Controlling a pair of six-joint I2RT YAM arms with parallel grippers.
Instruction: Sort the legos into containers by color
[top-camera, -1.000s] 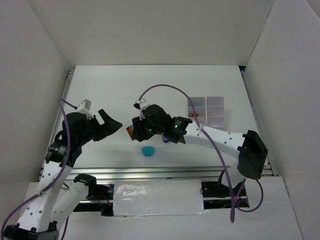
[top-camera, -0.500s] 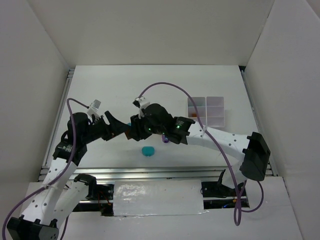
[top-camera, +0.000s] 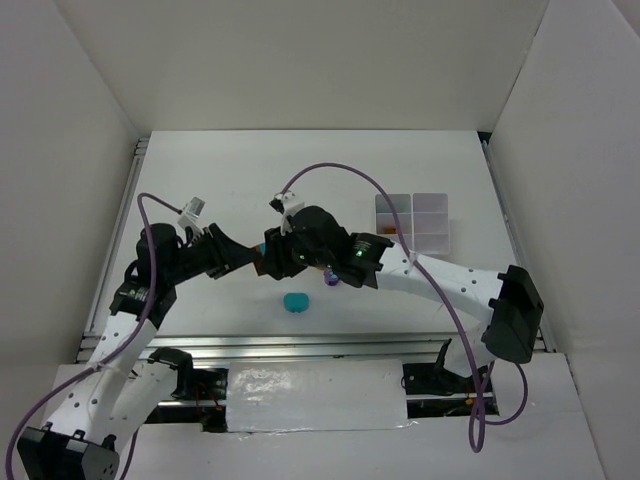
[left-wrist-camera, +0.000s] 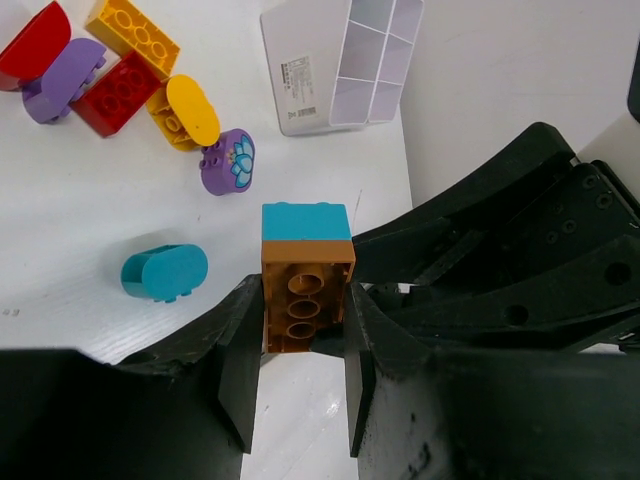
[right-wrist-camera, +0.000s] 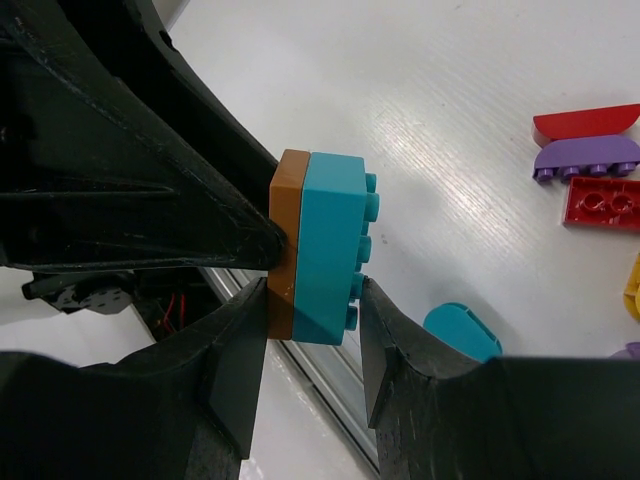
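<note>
Above the table, an orange brick (left-wrist-camera: 305, 300) with a teal brick (left-wrist-camera: 305, 222) stuck to it hangs between both grippers. My left gripper (left-wrist-camera: 302, 345) is shut on the orange brick's sides. My right gripper (right-wrist-camera: 312, 325) is shut across the stack, one finger on the orange brick (right-wrist-camera: 285, 240), the other on the studs of the teal brick (right-wrist-camera: 335, 245). In the top view the two grippers meet at the table's middle (top-camera: 260, 258), hiding the stack. The white tray of containers (top-camera: 412, 220) stands at the right.
Loose legos lie on the table: a teal oval (left-wrist-camera: 165, 272), a purple round piece (left-wrist-camera: 228, 162), a yellow oval (left-wrist-camera: 190, 110), a red brick (left-wrist-camera: 120, 90), a yellow brick (left-wrist-camera: 130, 35), a purple piece (left-wrist-camera: 65, 75) and a red half-round (left-wrist-camera: 35, 45). The tray (left-wrist-camera: 340, 65) lies beyond them.
My left arm has swung right to the stack held by my right gripper, and its jaws have gone from open to shut on the orange brick. The right arm has barely moved.
</note>
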